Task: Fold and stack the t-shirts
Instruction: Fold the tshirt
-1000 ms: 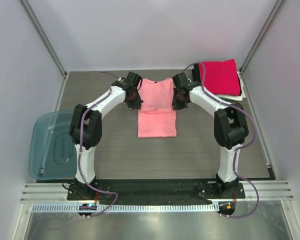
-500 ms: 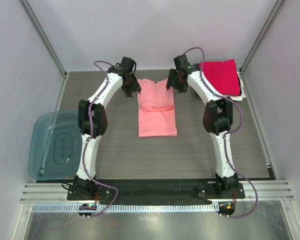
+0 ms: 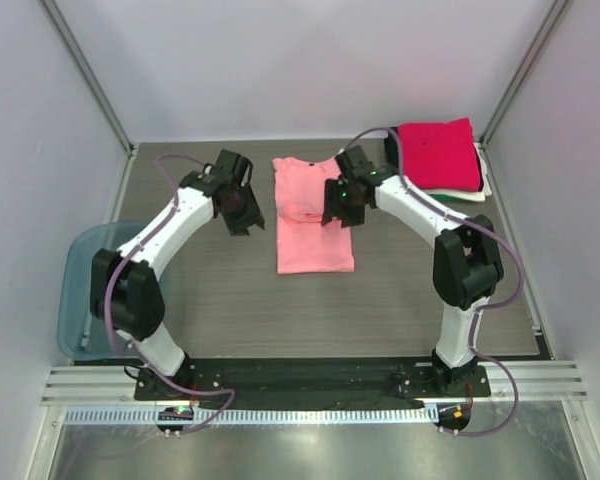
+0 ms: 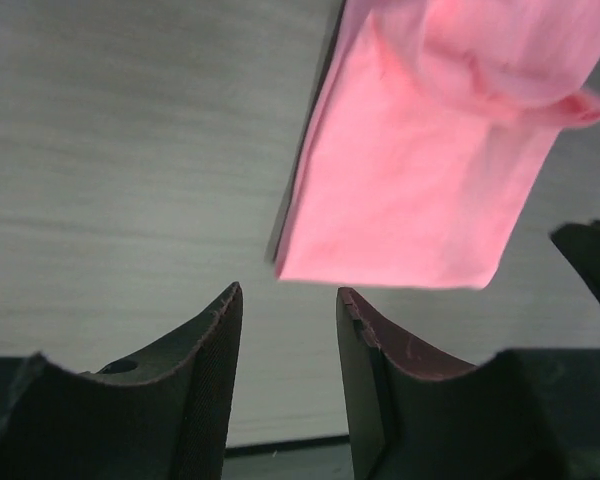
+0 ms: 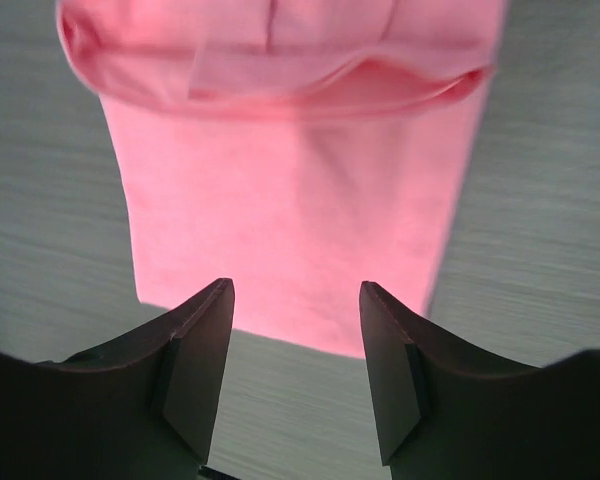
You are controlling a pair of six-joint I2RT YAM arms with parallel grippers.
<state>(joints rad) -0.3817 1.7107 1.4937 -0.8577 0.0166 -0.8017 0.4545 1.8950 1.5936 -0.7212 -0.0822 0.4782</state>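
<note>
Lying mid-table: the pink t-shirt, which we log as folded lengthwise into a narrow strip, with a loose fold bunched across its far half.
Long axis: we read it as running near to far, the straight-cut end nearest the arm bases.
Left gripper: jaws parted to a middling gap, nothing between them. It hangs over bare table just left of the strip, apart from the cloth.
Right gripper: jaws likewise parted and empty. It hangs above the strip's right edge, and its wrist view shows the cloth directly beneath.
Nearer arm: the right, we judge. The left would need to shift right to meet the strip's left edge.
Finished stack: a magenta-red t-shirt on top and a white t-shirt edging out beneath it, in the far right corner, well apart from the strip.
Step in hand: we take it as the crosswise fold, one end of the strip carried over the other along the near-far axis.
What the move turns on: each gripper meeting its own long edge at the same end, so that the fold falls square.
Also present: a blue bin at the table's left edge, which we count as no part of the task.
</note>
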